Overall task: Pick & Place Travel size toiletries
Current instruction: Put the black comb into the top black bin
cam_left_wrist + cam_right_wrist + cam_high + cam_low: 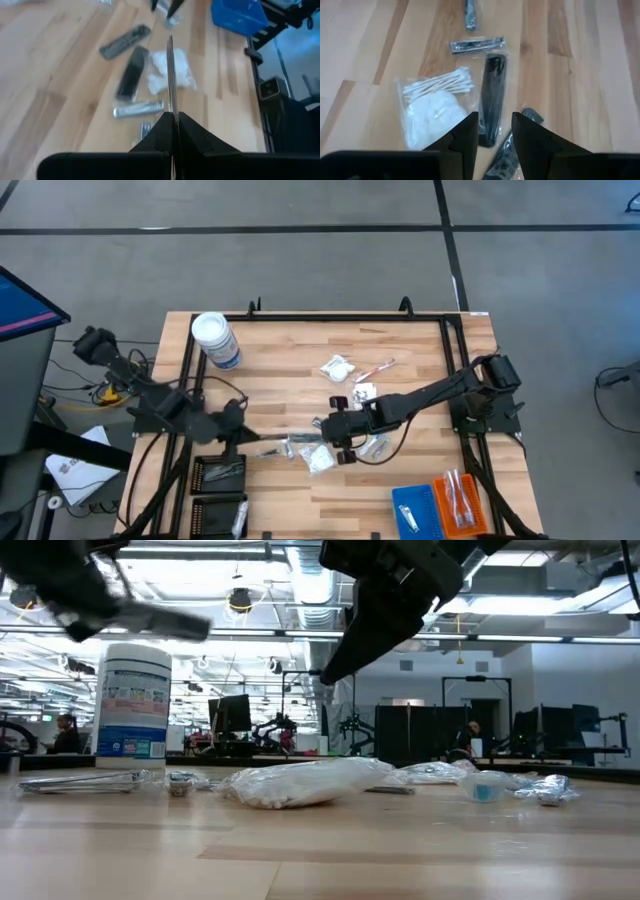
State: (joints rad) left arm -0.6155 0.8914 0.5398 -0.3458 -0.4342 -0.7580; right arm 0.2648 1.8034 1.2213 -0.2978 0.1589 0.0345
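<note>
Wooden surface (280, 390) is carrying the toiletries in its middle. Right fingers (492, 131) are hanging slightly apart over a black comb (491, 97), holding nothing. Left fingers (170, 75) are pressing together on a thin item.

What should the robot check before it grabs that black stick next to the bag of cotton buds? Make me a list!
1. Right gripper fingers open with a gap: ok.
2. Black stick lined up with the gap between the fingers: ok, it lies just ahead of it.
3. Bag of cotton buds out of the way: not ok, it lies right beside the stick.
4. Fingers low enough to grab: not ok; in the low view the gripper hangs above the table.
5. Left gripper out of the way: ok, shut and off to the left.
6. Blue tray has room: cannot tell.
</note>
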